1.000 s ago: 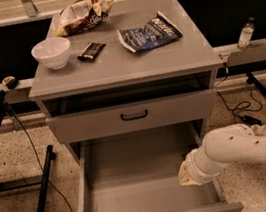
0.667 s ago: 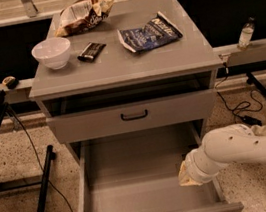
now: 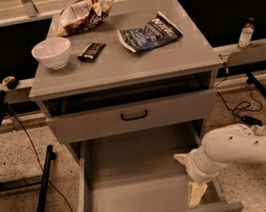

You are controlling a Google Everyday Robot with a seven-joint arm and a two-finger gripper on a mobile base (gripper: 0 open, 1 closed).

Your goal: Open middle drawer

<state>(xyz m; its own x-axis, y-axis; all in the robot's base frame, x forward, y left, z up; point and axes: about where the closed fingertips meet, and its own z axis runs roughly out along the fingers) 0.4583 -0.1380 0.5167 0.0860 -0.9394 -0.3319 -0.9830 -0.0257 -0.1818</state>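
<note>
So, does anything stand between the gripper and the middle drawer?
Nothing visible does. The gripper hangs inside the middle drawer, near its right wall, with its fingers open. The drawer is already pulled far out, below the top drawer.

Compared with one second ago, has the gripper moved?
No. The gripper sits at the same spot inside the open middle drawer, on its right side, equally far below the upper drawer's handle.
</note>
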